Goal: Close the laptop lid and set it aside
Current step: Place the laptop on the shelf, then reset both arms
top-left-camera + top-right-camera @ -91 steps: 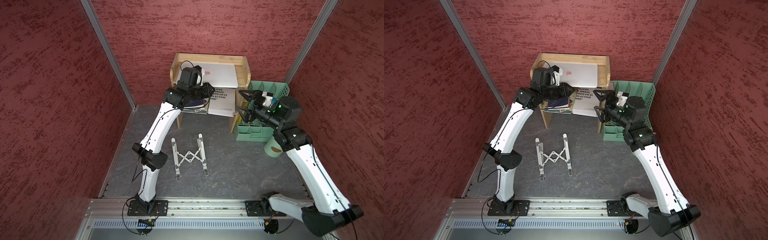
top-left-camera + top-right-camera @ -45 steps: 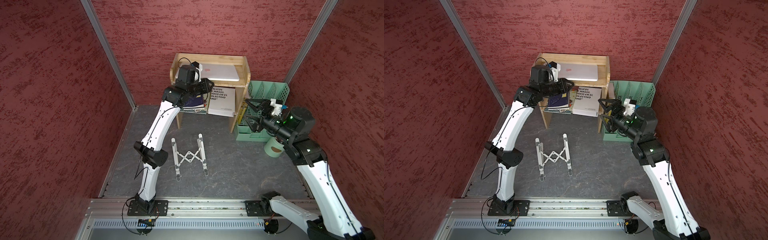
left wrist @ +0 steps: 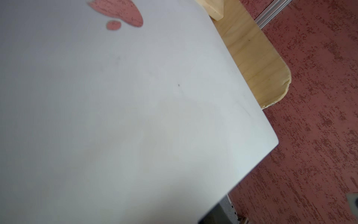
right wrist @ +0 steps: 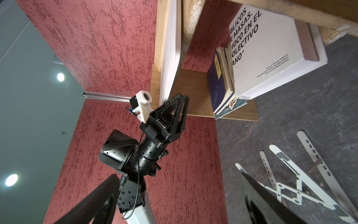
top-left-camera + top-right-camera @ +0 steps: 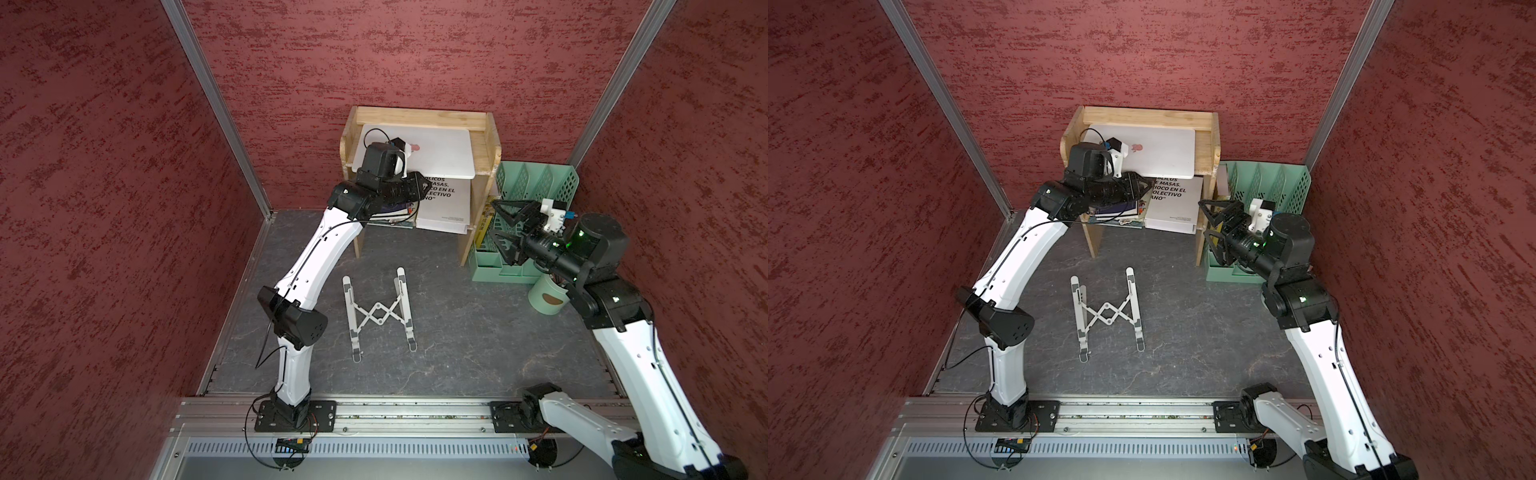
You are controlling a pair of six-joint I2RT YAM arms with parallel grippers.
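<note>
While one laptop (image 5: 440,156), lid shut, lay atop one wooden shelf (image 5: 484,145) and one folding stand (image 5: 378,315) lay on the tabletop (image 5: 465,340), two grippers were counted: right gripper (image 5: 496,221) spread wide, empty; left gripper (image 5: 422,188) at the laptop's front edge, spread and contact indeterminable.

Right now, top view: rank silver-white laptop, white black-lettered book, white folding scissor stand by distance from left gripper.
1. Silver-white laptop, atop wooden shelf, beside left gripper.
2. White black-lettered book, lower level.
3. White folding scissor stand, out front.

even bright light, soft shadows, two ceiling lamps (image 4: 60,77) glaring, laptop lid (image 3: 135,116) blurred up close
</note>
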